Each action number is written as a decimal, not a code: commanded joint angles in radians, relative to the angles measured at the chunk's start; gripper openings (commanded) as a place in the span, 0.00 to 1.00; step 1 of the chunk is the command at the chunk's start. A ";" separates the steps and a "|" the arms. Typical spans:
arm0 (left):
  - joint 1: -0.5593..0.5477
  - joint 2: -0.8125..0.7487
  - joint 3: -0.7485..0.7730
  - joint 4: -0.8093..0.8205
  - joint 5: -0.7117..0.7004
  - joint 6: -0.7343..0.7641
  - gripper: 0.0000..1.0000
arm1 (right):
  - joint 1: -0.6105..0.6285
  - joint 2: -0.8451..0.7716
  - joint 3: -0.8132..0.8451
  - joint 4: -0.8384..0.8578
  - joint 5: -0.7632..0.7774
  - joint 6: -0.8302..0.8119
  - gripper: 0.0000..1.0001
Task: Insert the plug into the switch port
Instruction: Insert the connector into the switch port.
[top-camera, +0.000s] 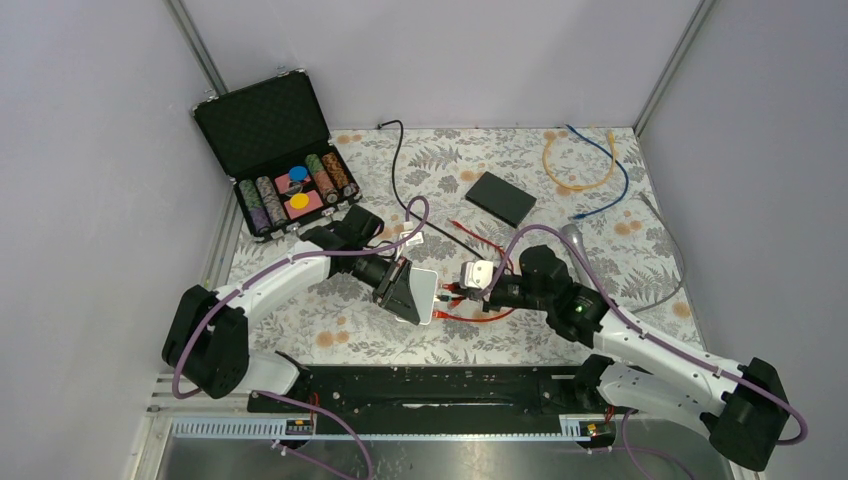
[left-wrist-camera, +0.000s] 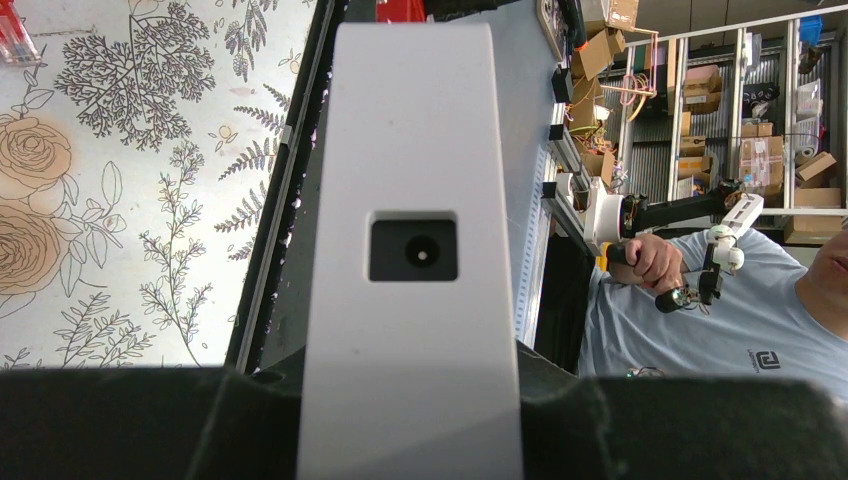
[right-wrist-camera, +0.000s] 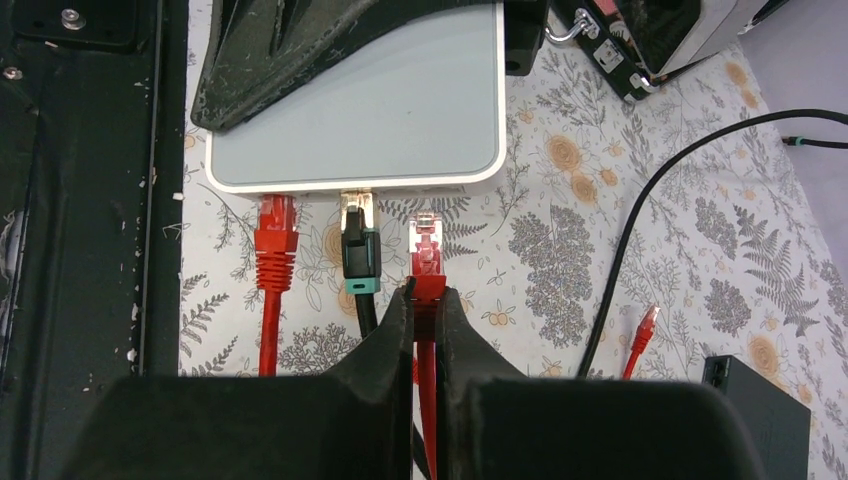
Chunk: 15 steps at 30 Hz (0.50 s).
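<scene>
Bench (top-camera: 440, 160) covered with a flower-print cloth; both arms meet near its middle.

Left gripper (top-camera: 400, 290): clamped on the switch (top-camera: 427, 295), a flat white box. It holds the switch by its rear half, with the port edge facing the right arm. In the left wrist view the narrow side of the switch stands up between the black fingers, with a round power socket (left-wrist-camera: 413, 250) set in a dark square recess. In the right wrist view the switch is held up above the cloth.

Right gripper (right-wrist-camera: 425, 320): clenched on the plug (right-wrist-camera: 427, 255), pinching its red boot just behind the clear tip. The red cable (right-wrist-camera: 428, 400) runs back between the fingers.

Position of the plug: lined up with the port edge of the switch, clear tip pointing at it and sitting just short of the edge. A thin strip of cloth shows between the tip and the casing, so it is not seated. The port itself is hidden under the rim.

Ports already taken, right wrist view: the other red plug (right-wrist-camera: 275, 235) is seated at the left, and a black-and-green plug (right-wrist-camera: 360, 255) sits in the next position. The held plug is just to the right of that one.

Elsewhere on the bench:
- An open case of poker chips (top-camera: 275, 150) stands at the far left corner.
- A flat black box (top-camera: 500, 197) lies beyond the grippers.
- A black cable (top-camera: 395, 170) trails from the back wall towards the middle.
- Orange and blue cables (top-camera: 585, 165) lie coiled at the far right.
</scene>
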 joint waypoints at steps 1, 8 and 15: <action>0.000 -0.018 0.008 0.036 0.043 0.020 0.00 | -0.012 0.009 0.061 0.054 -0.030 0.012 0.00; -0.001 -0.009 0.012 0.038 0.045 0.019 0.00 | -0.025 0.019 0.078 0.051 -0.068 0.012 0.00; -0.001 -0.008 0.013 0.036 0.051 0.019 0.00 | -0.024 0.039 0.085 0.042 -0.103 -0.002 0.00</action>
